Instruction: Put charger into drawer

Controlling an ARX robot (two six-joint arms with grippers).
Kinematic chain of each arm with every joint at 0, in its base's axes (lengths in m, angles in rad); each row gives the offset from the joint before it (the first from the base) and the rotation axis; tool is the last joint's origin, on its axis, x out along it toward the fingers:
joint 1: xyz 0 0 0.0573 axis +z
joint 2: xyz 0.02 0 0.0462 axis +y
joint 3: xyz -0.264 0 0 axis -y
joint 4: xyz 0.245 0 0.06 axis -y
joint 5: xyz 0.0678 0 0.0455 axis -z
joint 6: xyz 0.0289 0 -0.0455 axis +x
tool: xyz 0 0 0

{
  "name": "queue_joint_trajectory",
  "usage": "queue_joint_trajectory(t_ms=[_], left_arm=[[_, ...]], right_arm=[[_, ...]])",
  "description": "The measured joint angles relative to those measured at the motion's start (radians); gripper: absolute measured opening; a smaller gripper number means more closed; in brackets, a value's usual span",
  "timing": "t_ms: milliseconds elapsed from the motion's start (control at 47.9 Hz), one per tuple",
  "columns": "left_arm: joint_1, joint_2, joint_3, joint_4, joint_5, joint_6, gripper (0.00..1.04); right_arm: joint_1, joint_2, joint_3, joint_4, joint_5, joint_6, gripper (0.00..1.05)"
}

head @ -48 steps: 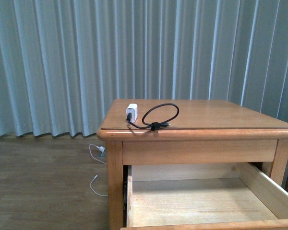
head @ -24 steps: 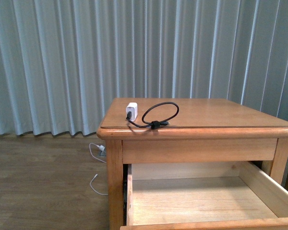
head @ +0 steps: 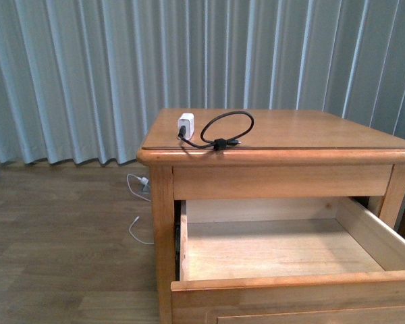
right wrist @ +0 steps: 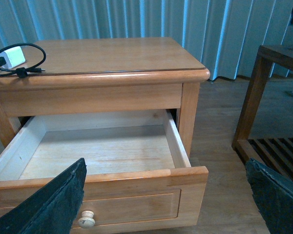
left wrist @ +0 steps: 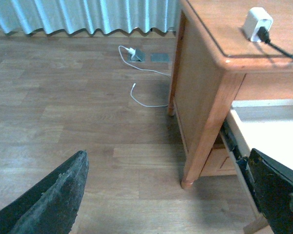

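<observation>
The charger, a white cube with a looped black cable, lies on the nightstand top near its front left corner; it also shows as the charger and the charger in the wrist views. The drawer stands pulled out below it, its pale wood inside bare; its panel front carries a round pale knob. My left gripper hangs open over the floor beside the nightstand's left leg. My right gripper is open above the drawer's front. Only a dark bit of an arm shows at the left edge of the front view.
The nightstand stands before grey curtains. A thin white cable trails on the wood floor from a floor socket. A dark wooden slatted rack stands to the nightstand's right.
The front view has shifted: the nightstand sits higher in the frame and more of the drawer's front shows. The charger lies in the same spot on the top.
</observation>
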Motion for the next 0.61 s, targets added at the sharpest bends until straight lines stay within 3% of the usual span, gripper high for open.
queue_joint_trajectory(t_ms=[251, 605], left_arm=[[-0.079, 0.412, 0.412, -0.008, -0.008, 0.003, 0.99], [-0.13, 0.869, 0.985, -0.193, -0.029, -0.078, 0.99]], right_arm=[[0.0, 0.0, 0.0, 0.0, 0.0, 0.0, 0.97], [0.0, 0.0, 0.0, 0.0, 0.0, 0.0, 0.97]])
